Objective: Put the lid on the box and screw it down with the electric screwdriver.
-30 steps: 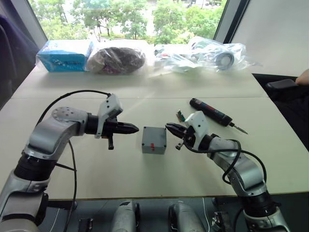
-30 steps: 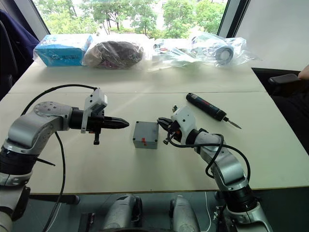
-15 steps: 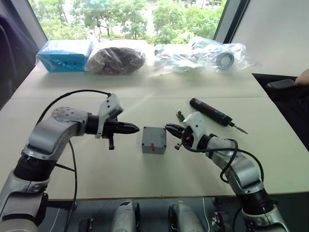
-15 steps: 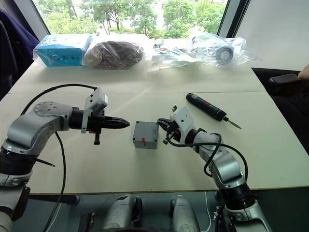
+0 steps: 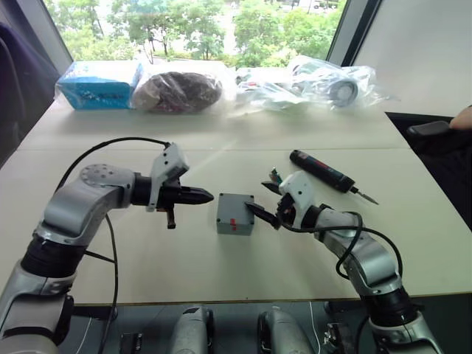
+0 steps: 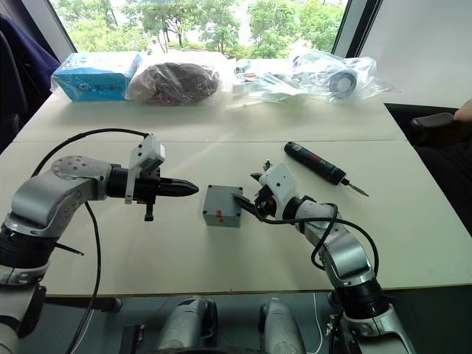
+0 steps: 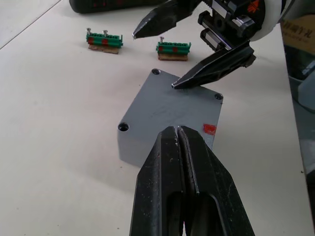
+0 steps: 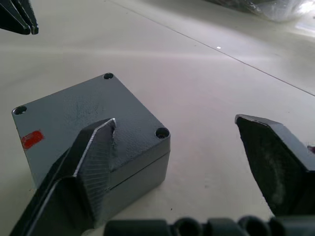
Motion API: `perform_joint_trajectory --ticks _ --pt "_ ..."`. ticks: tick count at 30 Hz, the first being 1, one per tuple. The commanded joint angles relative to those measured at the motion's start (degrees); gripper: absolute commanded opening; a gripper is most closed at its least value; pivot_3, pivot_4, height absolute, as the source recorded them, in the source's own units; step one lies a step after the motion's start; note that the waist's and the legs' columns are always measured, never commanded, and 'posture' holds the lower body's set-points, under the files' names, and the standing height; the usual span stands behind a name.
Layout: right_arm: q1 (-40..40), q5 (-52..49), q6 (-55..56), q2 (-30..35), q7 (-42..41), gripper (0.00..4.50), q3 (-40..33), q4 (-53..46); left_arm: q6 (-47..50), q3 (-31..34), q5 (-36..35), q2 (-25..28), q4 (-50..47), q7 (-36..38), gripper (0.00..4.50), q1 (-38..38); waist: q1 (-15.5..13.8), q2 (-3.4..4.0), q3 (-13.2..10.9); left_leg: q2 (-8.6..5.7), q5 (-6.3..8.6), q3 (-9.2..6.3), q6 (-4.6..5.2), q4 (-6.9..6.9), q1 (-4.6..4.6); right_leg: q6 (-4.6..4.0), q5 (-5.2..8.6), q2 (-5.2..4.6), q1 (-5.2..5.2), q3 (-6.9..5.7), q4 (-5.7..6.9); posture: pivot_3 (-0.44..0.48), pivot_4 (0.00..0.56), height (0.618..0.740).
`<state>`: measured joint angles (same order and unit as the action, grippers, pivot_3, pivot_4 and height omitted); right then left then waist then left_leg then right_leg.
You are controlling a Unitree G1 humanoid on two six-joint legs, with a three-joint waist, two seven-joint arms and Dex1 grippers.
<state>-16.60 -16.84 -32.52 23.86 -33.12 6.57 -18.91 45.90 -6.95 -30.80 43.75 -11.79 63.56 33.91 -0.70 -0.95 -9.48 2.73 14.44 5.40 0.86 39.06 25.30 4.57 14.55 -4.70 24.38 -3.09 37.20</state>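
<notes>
We see a pale table (image 5: 221, 251); near its middle sits the box (image 5: 235, 219) with the lid (image 7: 170, 105) on top; beside it lie two small green parts (image 7: 104, 40); beyond them the electric screwdriver (image 5: 323, 171); along the far edge, a blue packet (image 5: 99, 83) and plastic bags (image 5: 295, 85).

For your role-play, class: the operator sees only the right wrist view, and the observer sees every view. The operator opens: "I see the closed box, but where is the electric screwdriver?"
Observer: The electric screwdriver lies on the table beyond the right end effector, and neither end effector holds it.
Operator: Is anything else near the box?
Observer: Two small green parts lie between the box and the screwdriver.
Operator: Where is the left end effector?
Observer: The left end effector hovers shut on the box's left side, apart from it.
</notes>
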Motion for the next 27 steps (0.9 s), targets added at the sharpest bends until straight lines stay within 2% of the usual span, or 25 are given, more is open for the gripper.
perform_joint_trajectory --ticks 1,4,7,11,14,19,23,27 --pt "-5.6 -6.4 -7.2 3.2 0.0 4.45 -8.7 -4.2 0.6 2.7 -3.3 -2.3 -0.9 -0.4 0.00 3.3 0.0 0.01 0.0 -0.01 0.00 0.00 0.00 0.00 0.00 0.00 -0.01 0.00 0.00 0.00 0.00 0.000 0.150 0.740" --pt "-12.4 -7.5 -13.2 10.8 -2.9 4.48 -11.7 0.1 -0.2 1.9 -3.2 -3.5 -0.7 -0.1 0.00 4.8 0.0 0.05 0.0 -0.02 -0.01 0.00 -0.01 0.05 0.00 -0.05 -0.04 -0.02 -0.01 0.00 0.00 0.000 0.150 0.740" --pt "-19.7 -6.5 -17.0 18.4 -7.9 4.48 -9.8 9.6 -1.4 0.8 -2.4 -4.5 -0.3 0.3 0.00 5.5 0.1 0.06 0.0 -0.03 0.00 0.02 0.00 0.00 -0.02 -0.06 -0.04 0.01 -0.01 0.00 -0.03 0.000 0.150 0.740" --pt "-32.6 3.3 -17.5 25.7 -16.9 4.48 3.3 33.8 -2.7 -0.1 -1.4 -5.7 0.5 0.1 0.00 6.3 0.4 0.11 -0.1 -0.03 -0.01 0.27 0.01 -0.05 -0.02 -0.14 0.00 0.04 0.07 0.04 -0.02 0.000 0.150 0.740" --pt "-39.2 9.0 -11.9 24.2 -21.5 4.48 9.3 48.6 -3.0 -0.1 -1.3 -5.9 0.1 -0.6 0.00 5.8 0.7 0.11 -0.1 -0.02 0.00 0.32 0.02 -0.09 0.00 -0.11 -0.02 0.04 0.10 0.05 -0.05 0.000 0.150 0.740" --pt "-49.9 14.2 -5.1 18.9 -29.4 4.48 12.8 71.1 -2.4 0.9 -1.3 -5.3 -1.3 -1.6 0.00 4.5 1.7 0.34 -0.2 -0.03 -0.01 0.45 0.02 -0.10 0.04 0.00 -0.08 0.04 0.20 0.15 -0.02 0.000 0.150 0.740" --pt "-54.5 18.9 1.0 16.2 -33.5 4.48 14.6 82.4 -1.7 2.0 -1.9 -4.3 -2.6 -2.6 0.00 3.3 1.8 0.42 -0.3 -0.01 -0.01 0.44 0.01 -0.13 0.03 0.05 -0.11 0.05 0.21 0.15 0.01 0.000 0.150 0.740" --pt "-55.9 23.8 6.5 14.5 -33.0 4.48 15.9 88.6 -0.8 2.9 -2.5 -4.2 -4.3 -4.1 0.00 1.8 1.5 0.42 -0.3 -0.02 -0.02 0.44 0.00 -0.11 0.04 0.05 -0.11 0.03 0.20 0.15 0.02 0.000 0.150 0.740"
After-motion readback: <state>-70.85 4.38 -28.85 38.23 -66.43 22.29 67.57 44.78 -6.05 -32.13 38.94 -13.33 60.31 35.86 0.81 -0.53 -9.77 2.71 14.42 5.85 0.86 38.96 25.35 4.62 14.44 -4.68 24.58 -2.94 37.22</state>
